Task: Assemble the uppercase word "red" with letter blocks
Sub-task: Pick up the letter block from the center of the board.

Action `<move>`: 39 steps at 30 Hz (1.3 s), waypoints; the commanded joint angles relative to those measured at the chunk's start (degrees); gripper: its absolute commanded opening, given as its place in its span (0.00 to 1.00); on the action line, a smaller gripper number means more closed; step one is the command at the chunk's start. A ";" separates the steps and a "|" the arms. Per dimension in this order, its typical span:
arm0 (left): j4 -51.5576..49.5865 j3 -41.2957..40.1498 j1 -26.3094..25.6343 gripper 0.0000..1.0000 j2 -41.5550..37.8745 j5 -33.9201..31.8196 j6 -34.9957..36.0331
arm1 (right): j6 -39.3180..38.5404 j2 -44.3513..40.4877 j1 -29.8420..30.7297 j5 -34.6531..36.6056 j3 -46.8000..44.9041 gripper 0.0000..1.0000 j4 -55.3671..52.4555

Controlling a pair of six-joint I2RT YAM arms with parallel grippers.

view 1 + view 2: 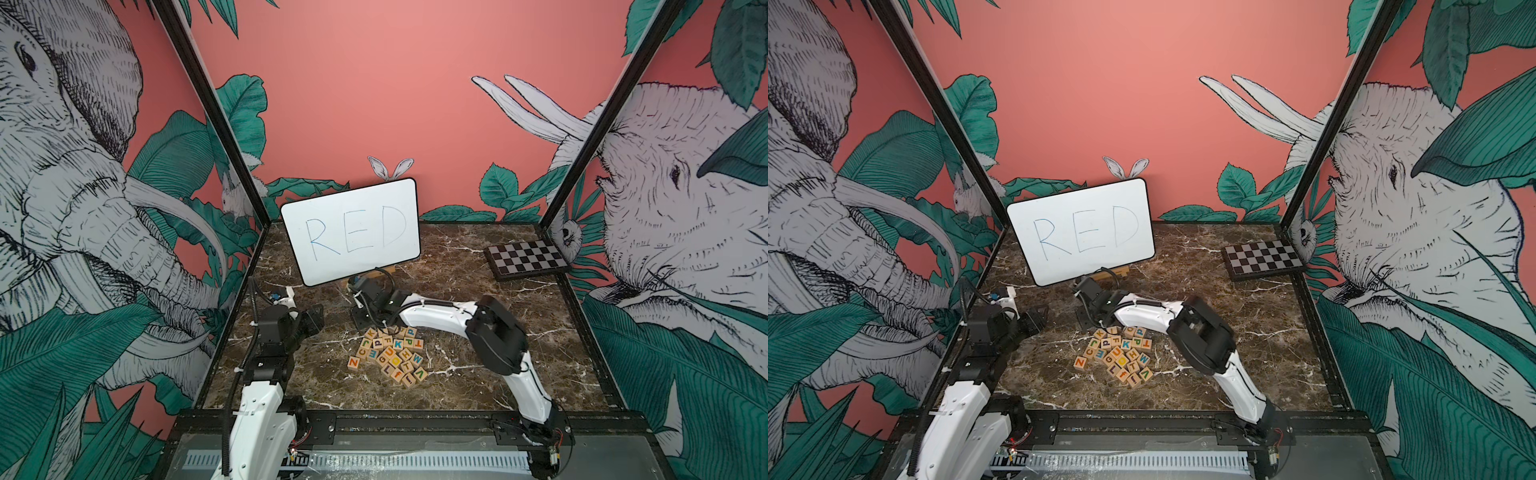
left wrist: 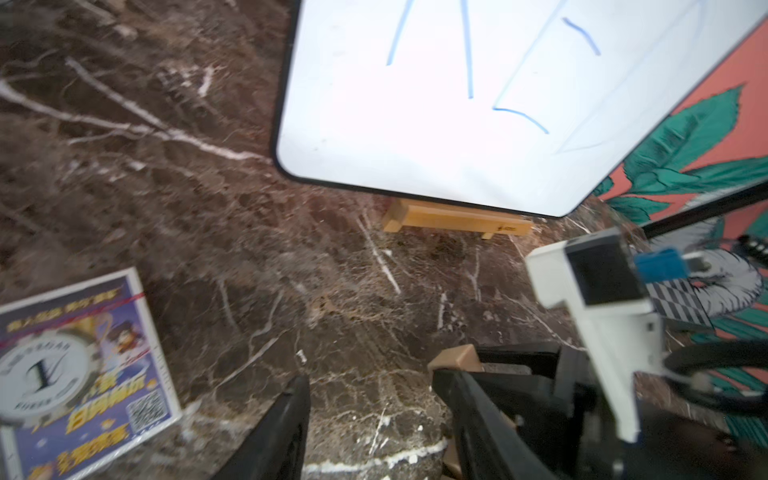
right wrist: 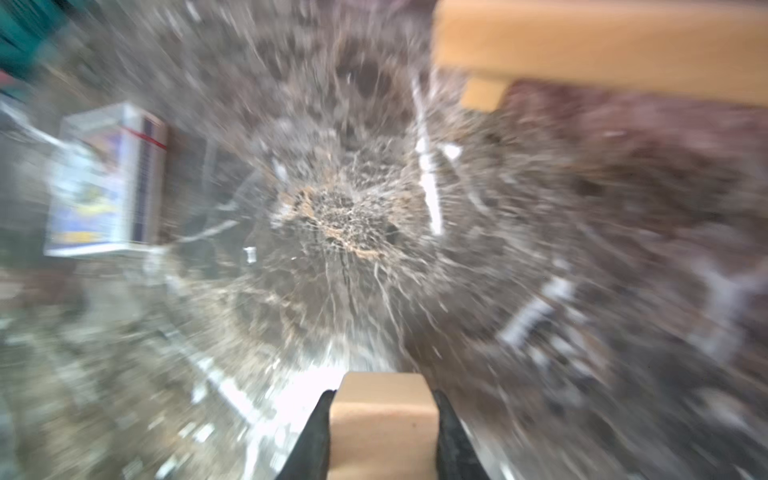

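Right claw [image 3: 384,397] was clamped on one letter block [image 3: 382,428] — face hidden — just in front of the whiteboard [image 1: 353,232], probably to begin the word there. Left claw [image 2: 370,380] stood apart, empty; the block pile [image 1: 390,355] lay nearer in.

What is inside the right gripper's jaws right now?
A pale wooden letter block, clamped by the right gripper. The two faces in view are bare wood. Its letter cannot be seen: it is on faces covered by the fingers or turned away.
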 commanded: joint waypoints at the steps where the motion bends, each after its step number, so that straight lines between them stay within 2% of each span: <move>1: 3.74 5.84 -9.09 0.57 1.78 -2.68 9.29 | 3.15 -9.68 -3.91 -4.43 -5.59 0.16 8.80; 3: 1.78 9.49 -15.27 0.58 4.89 -4.49 17.19 | 4.37 -14.61 -5.82 -5.93 -10.22 0.17 9.18; 5: 1.63 11.59 -19.24 0.56 7.44 -2.10 25.55 | 8.17 -19.30 -8.87 -9.38 -16.64 0.16 11.92; 8: 3.50 12.35 -21.63 0.56 8.93 2.55 35.78 | 12.97 -24.56 -12.41 -14.91 -23.48 0.17 17.48; 12: 6.81 12.40 -24.45 0.57 9.72 8.58 46.93 | 13.92 -27.37 -12.69 -19.04 -26.93 0.17 19.40; 14: 7.41 13.02 -26.47 0.63 10.72 9.09 51.50 | 15.65 -30.53 -12.54 -21.03 -29.04 0.17 22.95; 16: 7.48 13.96 -27.95 0.62 11.95 8.86 54.33 | 16.55 -31.76 -12.00 -21.58 -30.48 0.17 25.16; 21: 6.82 15.25 -29.54 0.55 14.39 10.39 57.94 | 16.67 -33.91 -10.27 -21.72 -31.44 0.17 27.13; 26: 7.05 14.62 -29.63 0.57 14.75 9.97 59.75 | 17.17 -35.27 -9.80 -22.37 -31.88 0.17 27.60; 32: 12.42 13.22 -29.72 0.56 13.93 8.04 59.31 | 17.33 -34.78 -7.69 -22.61 -31.17 0.17 27.94; 39: 13.16 12.84 -29.72 0.51 13.99 8.12 59.52 | 18.46 -34.40 -7.40 -23.04 -31.18 0.18 28.89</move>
